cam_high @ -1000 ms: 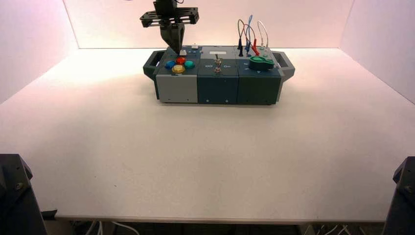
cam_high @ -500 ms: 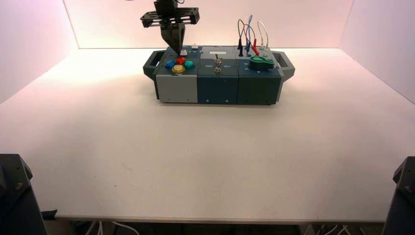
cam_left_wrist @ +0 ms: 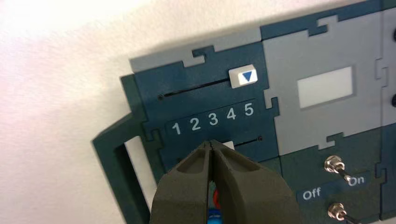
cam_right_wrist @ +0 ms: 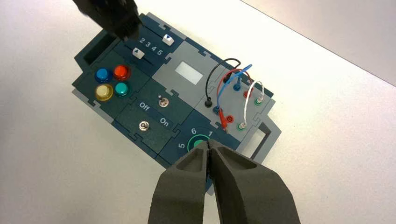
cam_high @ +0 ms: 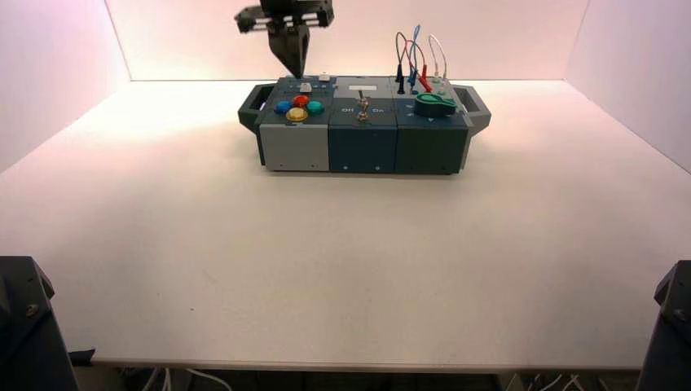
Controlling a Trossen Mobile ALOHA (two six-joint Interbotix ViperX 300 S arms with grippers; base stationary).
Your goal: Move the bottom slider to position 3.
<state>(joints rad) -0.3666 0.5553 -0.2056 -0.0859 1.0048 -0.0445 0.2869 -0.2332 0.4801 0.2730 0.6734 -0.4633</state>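
Observation:
The bottom slider (cam_high: 305,87) is a tiny white knob in the slot nearer the coloured buttons (cam_high: 298,107). In the left wrist view the bottom slider (cam_left_wrist: 228,145) peeks out beside my fingertips, roughly under the printed 3 to 4; part of it is hidden. It also shows in the right wrist view (cam_right_wrist: 137,52). My left gripper (cam_high: 295,72) is shut and empty, hovering above the slider module (cam_left_wrist: 211,143), not touching it. My right gripper (cam_right_wrist: 208,145) is shut and empty, high over the box's knob end.
The other slot's white knob (cam_left_wrist: 243,76) sits above the printed 5. A metal toggle switch (cam_high: 363,112) stands mid-box between Off and On. A green knob (cam_high: 435,103) and looped wires (cam_high: 415,57) are on the box's right. Handles stick out at both ends.
My left gripper has lifted straight up from the slider module, still shut. The bottom slider's knob has not visibly moved.

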